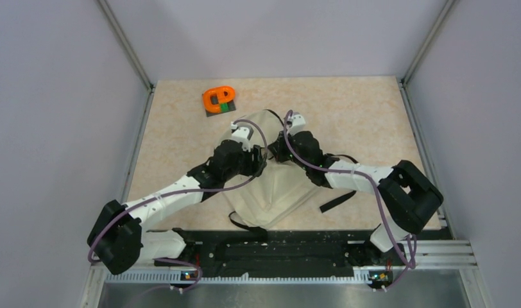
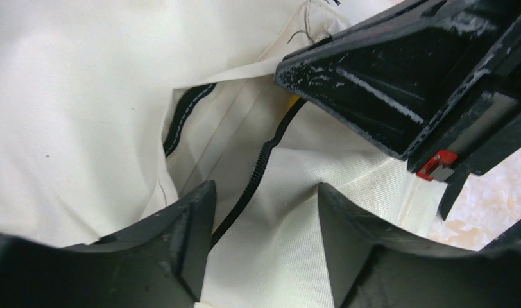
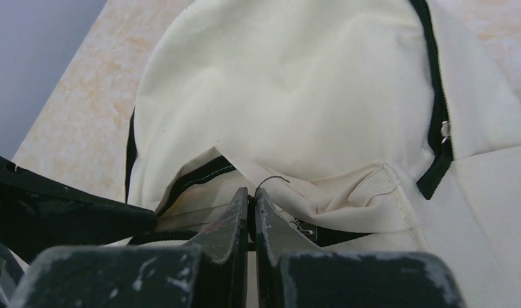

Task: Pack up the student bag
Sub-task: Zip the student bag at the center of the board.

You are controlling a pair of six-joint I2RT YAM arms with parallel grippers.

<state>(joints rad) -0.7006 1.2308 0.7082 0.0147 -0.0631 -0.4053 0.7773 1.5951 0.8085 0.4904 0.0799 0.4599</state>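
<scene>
Pale marbled tabletop (image 1: pixel 373 109) fills the space between grey walls (image 1: pixel 46 128), with a black mounting rail (image 1: pixel 277 250) along its near edge. Just beyond the rail lies the student bag (image 1: pixel 280 192), cream fabric slumped at the middle of the table, and a loose black strap (image 1: pixel 337 201) trails off the bag's right side.

Both arms reach in over the bag's far half. The left gripper (image 2: pixel 264 250) hangs above the bag's mouth with its fingers (image 2: pixel 187 237) spread apart, holding nothing. They straddle a black zipper line (image 2: pixel 245 192) and a fold of cream cloth. Right beside it, the right gripper (image 3: pixel 248 205) has its fingers pressed together on a thin black cord at the zipper of the bag's opening.

Farther back, beyond the bag's far-left corner and apart from it, an orange ring-shaped object (image 1: pixel 218 97) sits on a small dark base.
</scene>
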